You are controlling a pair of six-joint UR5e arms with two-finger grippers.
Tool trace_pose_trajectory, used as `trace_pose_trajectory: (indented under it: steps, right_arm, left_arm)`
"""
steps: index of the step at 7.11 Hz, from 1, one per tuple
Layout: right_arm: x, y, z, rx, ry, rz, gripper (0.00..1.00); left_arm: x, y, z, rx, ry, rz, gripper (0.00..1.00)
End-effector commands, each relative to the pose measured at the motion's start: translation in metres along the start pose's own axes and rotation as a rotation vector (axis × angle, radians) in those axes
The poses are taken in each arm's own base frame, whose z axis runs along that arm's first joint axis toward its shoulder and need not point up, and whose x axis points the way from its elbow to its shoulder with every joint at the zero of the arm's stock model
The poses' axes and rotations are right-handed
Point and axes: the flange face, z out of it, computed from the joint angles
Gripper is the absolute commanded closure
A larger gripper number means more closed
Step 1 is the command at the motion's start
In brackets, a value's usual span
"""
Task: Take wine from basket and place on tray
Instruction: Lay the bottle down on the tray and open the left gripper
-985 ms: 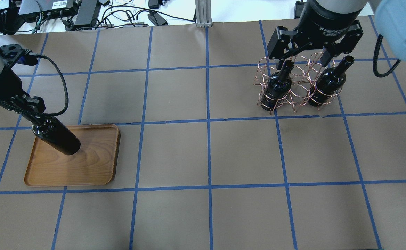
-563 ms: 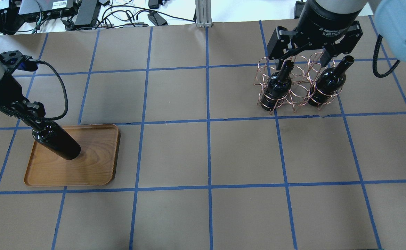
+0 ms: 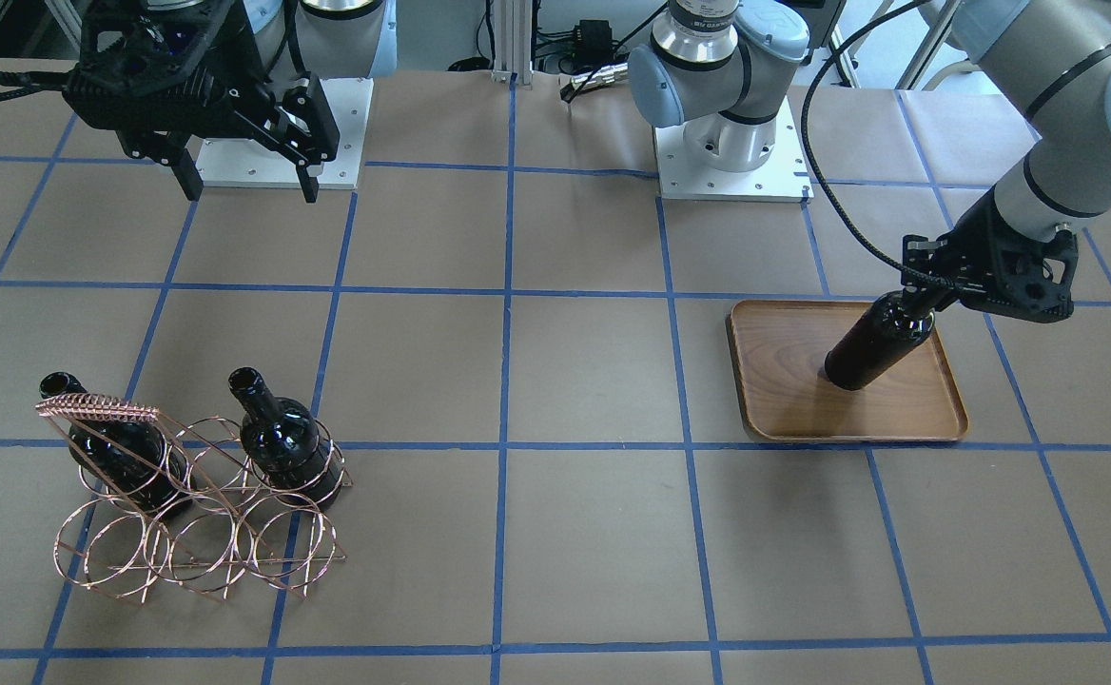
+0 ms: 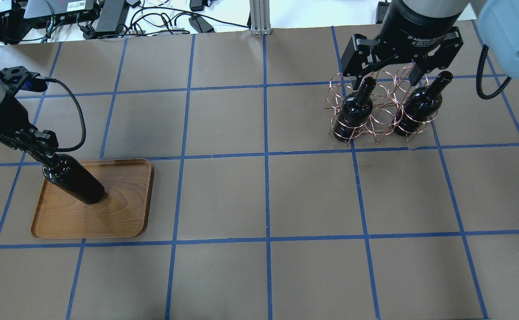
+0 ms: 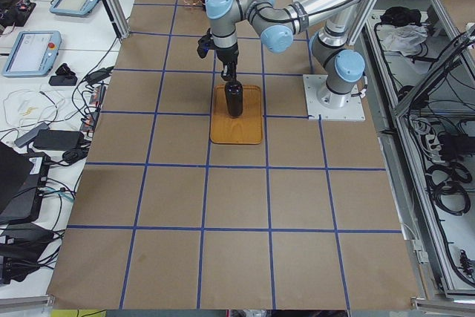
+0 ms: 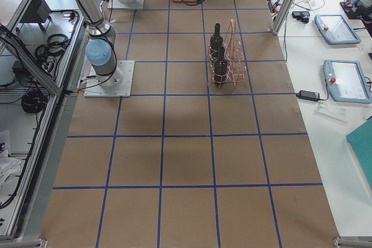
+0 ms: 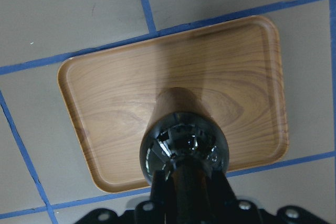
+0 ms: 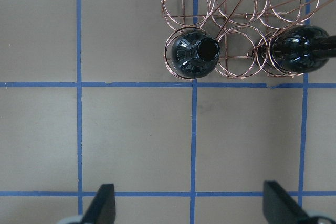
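Observation:
My left gripper [image 4: 46, 153] is shut on the neck of a near-black wine bottle [image 4: 79, 184]. The bottle stands upright with its base on the wooden tray [image 4: 121, 218], near the tray's middle. The held bottle [image 7: 184, 150] shows between the gripper's fingers in the left wrist view, above the tray [image 7: 105, 93]. The copper wire basket [image 4: 377, 111] at the far right holds two more bottles [image 4: 357, 109] [image 4: 419, 106] in its near row. My right gripper [image 4: 388, 78] is open and empty, high above the basket [image 8: 236, 3].
The table is brown paper with a blue tape grid. The arm bases [image 3: 727, 143] stand at the robot's edge. Cables and electronics [image 4: 86, 13] lie beyond the far edge. The basket's coiled handle [image 3: 99, 411] rises over its rings.
My left arm has lowered and shifted slightly with the bottle, whose base now sits a little nearer on the tray. The right gripper and the basket have not moved.

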Motion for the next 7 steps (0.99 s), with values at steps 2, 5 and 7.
trace_pose_trajectory:
  steps: [2, 5, 7]
  right_arm:
    - [0.0, 0.001, 0.001, -0.002, 0.001, -0.001, 0.0]
    - [0.0, 0.001, 0.002, -0.003, 0.002, 0.0, 0.0]
    - [0.0, 0.001, 0.002, -0.003, 0.002, 0.0, 0.0]
  left_arm:
    - [-0.001, 0.001, 0.0, -0.007, -0.007, 0.004, 0.04]
    - [0.019, 0.007, -0.046, 0.022, -0.021, -0.03, 0.0]
    - [0.064, 0.003, -0.101, 0.066, -0.044, -0.086, 0.0]
